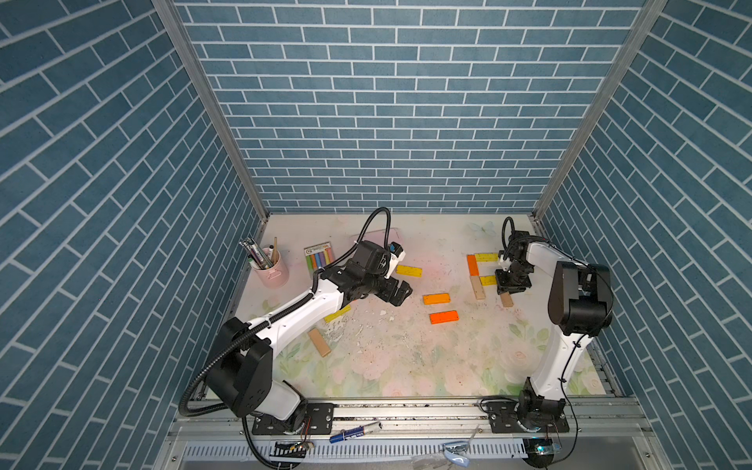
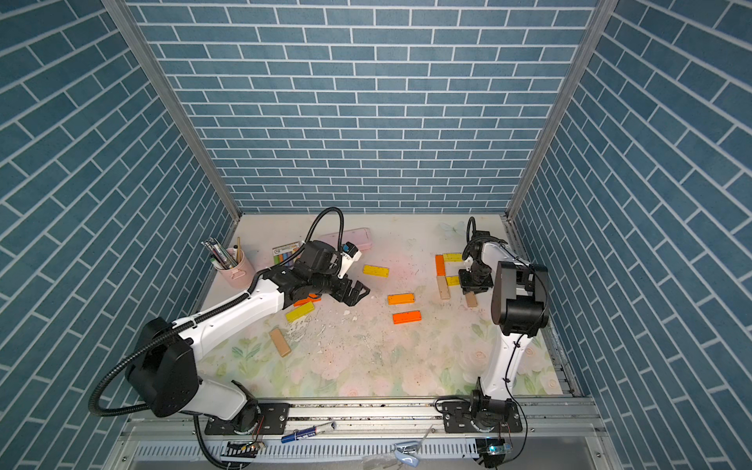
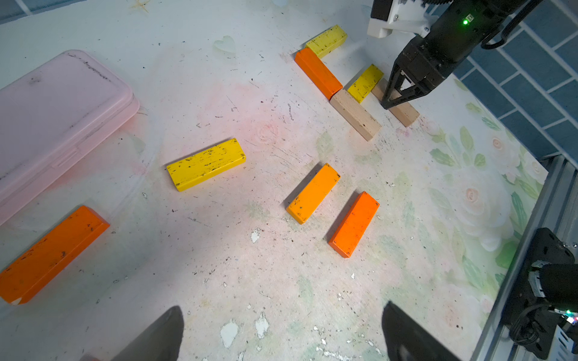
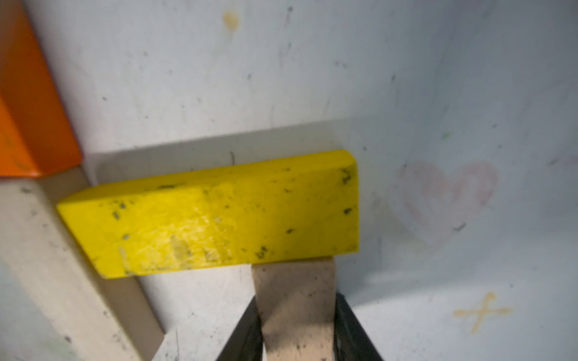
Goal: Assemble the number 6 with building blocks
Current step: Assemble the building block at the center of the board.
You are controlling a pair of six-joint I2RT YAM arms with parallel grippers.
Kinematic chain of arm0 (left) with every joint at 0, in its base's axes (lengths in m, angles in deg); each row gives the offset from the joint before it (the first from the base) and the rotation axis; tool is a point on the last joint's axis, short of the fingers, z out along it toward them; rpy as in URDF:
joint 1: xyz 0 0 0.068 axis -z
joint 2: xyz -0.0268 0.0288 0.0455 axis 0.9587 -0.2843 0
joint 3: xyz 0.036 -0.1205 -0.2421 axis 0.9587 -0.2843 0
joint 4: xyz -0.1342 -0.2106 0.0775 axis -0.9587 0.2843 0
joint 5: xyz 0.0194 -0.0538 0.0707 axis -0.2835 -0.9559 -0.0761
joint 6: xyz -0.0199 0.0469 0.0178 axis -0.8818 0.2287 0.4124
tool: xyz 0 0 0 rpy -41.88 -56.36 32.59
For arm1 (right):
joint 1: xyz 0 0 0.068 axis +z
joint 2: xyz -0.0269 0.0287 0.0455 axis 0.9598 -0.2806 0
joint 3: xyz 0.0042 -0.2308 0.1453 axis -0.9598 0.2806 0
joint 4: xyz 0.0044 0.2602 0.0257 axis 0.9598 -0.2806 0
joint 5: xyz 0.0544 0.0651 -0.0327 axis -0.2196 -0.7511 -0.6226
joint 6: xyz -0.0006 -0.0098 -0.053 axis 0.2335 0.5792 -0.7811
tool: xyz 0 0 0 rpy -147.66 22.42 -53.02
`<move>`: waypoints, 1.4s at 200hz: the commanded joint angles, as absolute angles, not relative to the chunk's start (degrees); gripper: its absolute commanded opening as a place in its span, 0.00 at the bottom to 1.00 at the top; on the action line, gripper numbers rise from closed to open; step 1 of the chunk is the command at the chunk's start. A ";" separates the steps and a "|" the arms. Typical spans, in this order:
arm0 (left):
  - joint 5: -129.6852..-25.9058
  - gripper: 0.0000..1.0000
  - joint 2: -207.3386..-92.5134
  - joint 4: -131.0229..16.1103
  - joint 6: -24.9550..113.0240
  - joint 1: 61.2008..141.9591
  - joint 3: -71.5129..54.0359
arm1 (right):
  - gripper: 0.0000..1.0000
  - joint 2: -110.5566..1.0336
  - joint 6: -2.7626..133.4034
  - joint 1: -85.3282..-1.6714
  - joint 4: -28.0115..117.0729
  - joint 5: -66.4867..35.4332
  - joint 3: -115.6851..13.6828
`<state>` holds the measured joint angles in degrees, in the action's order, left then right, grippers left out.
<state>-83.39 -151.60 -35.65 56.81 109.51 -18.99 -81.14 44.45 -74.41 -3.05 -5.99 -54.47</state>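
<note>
readable text: we find none
chalk pack (image 1: 319,255) label: too small for us to read
blue pen (image 1: 354,432) print: blurred

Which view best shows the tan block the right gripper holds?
Right wrist view: close up, the tan block sits clamped in the right gripper, end by a yellow block. Left wrist view shows it partly behind the gripper; both top views show only its end.

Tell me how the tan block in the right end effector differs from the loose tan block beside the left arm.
The held tan block is clamped in the right end effector; the loose tan block has nothing gripping it. The held tan block's end meets the yellow bar of the figure; the loose tan block lies apart from every other block. Both are plain wooden bars of the same shape.
</note>
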 commanded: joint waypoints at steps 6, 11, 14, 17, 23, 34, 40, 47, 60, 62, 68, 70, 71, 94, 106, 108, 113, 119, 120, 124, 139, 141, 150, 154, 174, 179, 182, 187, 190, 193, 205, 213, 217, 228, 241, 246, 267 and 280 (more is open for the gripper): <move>-83.10 0.99 -151.69 -35.52 57.38 109.87 -19.18 | 0.37 -84.11 42.12 -73.18 -1.02 -10.30 -55.00; -83.05 0.99 -151.74 -35.52 57.32 109.87 -19.18 | 0.38 -84.11 42.14 -73.25 -1.13 -10.29 -55.08; -82.99 0.99 -151.75 -35.52 57.38 109.87 -19.18 | 0.38 -84.11 42.14 -73.23 -1.22 -10.28 -55.20; -83.00 0.99 -151.74 -35.52 57.39 109.87 -19.18 | 0.38 -84.06 42.22 -73.18 -1.26 -10.29 -55.34; -82.98 0.99 -151.75 -35.52 57.52 109.89 -19.18 | 0.40 -83.95 42.23 -73.21 -1.44 -10.50 -55.63; -83.02 0.99 -151.73 -35.52 57.44 109.87 -19.18 | 0.43 -83.63 42.36 -73.14 -2.09 -10.82 -56.32; -82.97 0.99 -151.75 -35.44 57.47 109.92 -19.18 | 0.44 -83.42 42.55 -73.19 -2.65 -10.90 -56.85; -82.97 0.99 -151.75 -35.43 57.48 109.90 -19.11 | 0.46 -82.95 42.70 -73.21 -3.22 -11.30 -57.54; -82.91 0.99 -151.75 -35.28 57.64 109.87 -19.09 | 0.48 -81.65 43.01 -73.19 -4.18 -11.55 -58.58; -82.89 0.99 -151.75 -35.26 57.65 109.85 -19.02 | 0.49 -81.41 43.01 -73.13 -4.35 -11.66 -58.77; -82.84 0.99 -151.72 -35.17 57.73 109.89 -19.00 | 0.49 -80.62 43.05 -73.18 -4.81 -11.93 -59.24; -82.81 0.99 -151.63 -35.17 57.69 109.87 -19.00 | 0.49 -80.29 43.02 -73.15 -4.90 -11.94 -59.35; -82.80 0.99 -151.60 -35.17 57.72 109.87 -19.00 | 0.49 -80.18 43.02 -73.21 -4.92 -11.95 -59.34; -82.56 0.99 -151.57 -34.99 58.05 109.87 -18.94 | 0.50 -77.43 42.75 -73.17 -5.33 -11.48 -59.74; -82.53 0.99 -151.42 -34.90 58.17 109.87 -18.85 | 0.51 -76.47 42.79 -73.14 -5.25 -10.12 -59.49; -82.47 0.99 -151.47 -34.86 58.18 109.87 -18.87 | 0.52 -76.38 42.83 -73.17 -5.15 -9.79 -59.34; -82.44 0.99 -151.44 -34.82 58.13 109.88 -18.83 | 0.52 -75.89 42.96 -73.15 -4.60 -8.99 -58.93; -82.49 0.99 -151.40 -34.81 58.18 109.88 -18.83 | 0.52 -75.32 43.09 -73.10 -3.52 -8.89 -58.23; -82.47 0.99 -151.49 -34.81 58.18 109.87 -18.83 | 0.52 -75.23 43.10 -73.14 -3.39 -8.19 -58.08; -82.45 0.99 -151.47 -34.81 58.22 109.88 -18.83 | 0.53 -74.92 43.16 -73.17 -2.77 -7.40 -57.62; -82.54 0.99 -151.57 -34.81 58.19 109.87 -18.74 | 0.54 -74.36 43.32 -73.17 -1.24 -6.52 -56.32; -82.60 0.99 -151.44 -34.75 58.18 109.91 -18.74 | 0.54 -74.35 43.40 -73.17 -1.11 -6.45 -56.16; -82.54 0.99 -151.62 -34.66 58.22 109.87 -18.66 | 0.54 -74.44 43.58 -73.17 -0.72 -6.32 -55.75; -82.65 0.99 -151.58 -34.64 58.16 109.89 -18.65 | 0.54 -74.58 43.69 -73.17 -0.57 -6.12 -55.57; -82.32 0.99 -151.56 -34.64 58.34 109.93 -18.80 | 0.55 -74.78 44.18 -73.15 0.14 -5.35 -54.70; -82.27 0.99 -151.53 -34.64 58.35 109.88 -18.79 | 0.55 -74.79 44.16 -73.09 0.29 -5.10 -54.52; -82.22 0.99 -151.57 -34.64 58.35 109.87 -18.76 | 0.55 -74.79 44.22 -73.05 0.40 -4.99 -54.34; -82.18 0.99 -151.69 -34.64 58.29 109.88 -18.74 | 0.56 -74.79 44.24 -73.07 0.51 -4.70 -54.16; -82.24 0.99 -151.74 -34.64 58.23 109.87 -18.74 | 0.56 -74.79 44.24 -73.04 0.61 -4.42 -54.08; -82.26 0.99 -151.66 -34.64 58.26 109.87 -18.74 | 0.57 -74.79 44.24 -72.98 0.67 -4.18 -53.98; -82.44 0.99 -151.71 -34.73 58.18 109.95 -18.74 | 0.60 -74.63 44.29 -72.81 1.16 -3.61 -53.22; -82.57 0.99 -151.89 -34.73 58.17 109.93 -18.66 | 0.62 -74.58 44.33 -72.82 1.54 -3.61 -52.69; -82.58 0.99 -151.87 -34.73 58.14 109.92 -18.65 | 0.64 -74.49 44.41 -72.80 1.77 -3.62 -52.35; -82.53 0.99 -151.96 -34.73 58.11 109.87 -18.65 | 0.68 -74.45 44.59 -72.78 2.55 -3.51 -51.48; -82.53 0.99 -151.86 -34.73 58.08 109.91 -18.65 | 0.71 -74.81 44.66 -72.76 2.97 -3.49 -50.87; -82.55 0.99 -152.01 -34.73 58.07 109.87 -18.65 | 0.71 -75.07 44.67 -72.80 3.06 -3.44 -50.75; -82.60 0.99 -151.91 -34.81 58.05 109.87 -18.74 | 0.76 -75.58 44.86 -72.73 3.75 -3.32 -49.99; -82.65 0.99 -151.93 -34.90 58.09 109.87 -18.83 | 0.81 -75.58 45.04 -72.72 4.52 -4.08 -49.51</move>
